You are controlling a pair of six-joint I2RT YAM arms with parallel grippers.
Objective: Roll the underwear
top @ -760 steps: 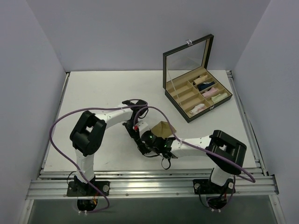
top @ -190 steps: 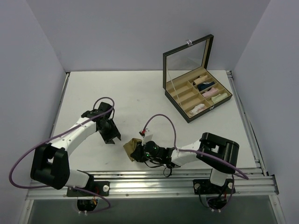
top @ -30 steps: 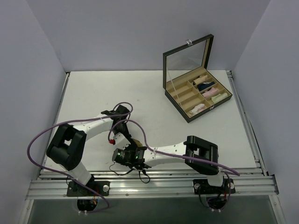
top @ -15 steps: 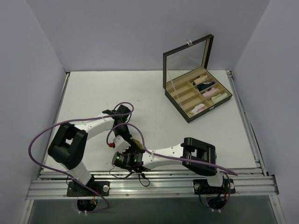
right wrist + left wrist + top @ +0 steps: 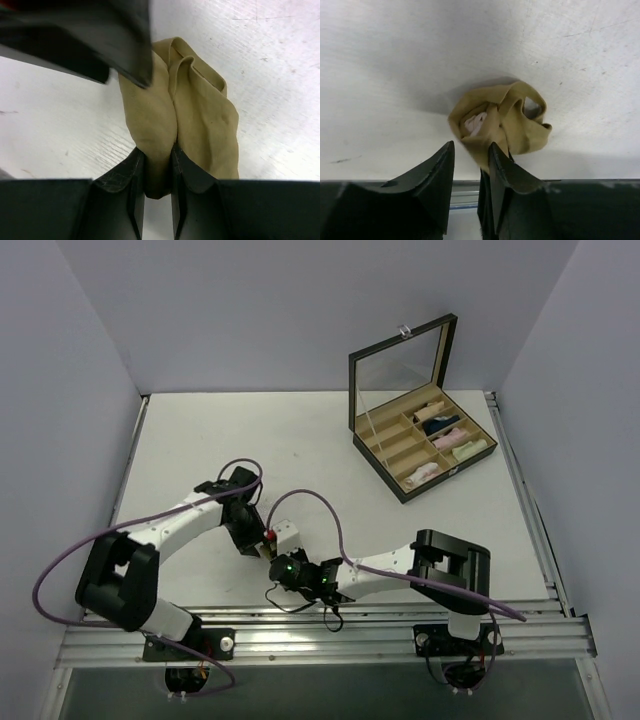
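Note:
The tan-beige underwear [image 5: 200,115] lies bunched on the white table, a pale lining showing in its folds [image 5: 476,123]. My right gripper [image 5: 157,152] is shut on a fold at the cloth's near end. My left gripper [image 5: 471,150] stands open at the bundle's other side, a tip of cloth resting against its right finger [image 5: 502,167]. In the top view both grippers meet near the table's front, left gripper [image 5: 252,535] and right gripper [image 5: 274,556], and they hide most of the cloth. A white and pink roll [image 5: 422,472] lies in a box compartment.
A black box [image 5: 400,486] with its glass lid raised stands at the back right; its compartments hold several cloth rolls, among them navy [image 5: 440,425] and mint green [image 5: 468,450]. The table's front rail [image 5: 320,635] runs just in front of the grippers.
The right jaws have shut on a fold of the tan underwear. The left jaws have opened and that arm has drawn back to the left. The right wrist has shifted slightly left.

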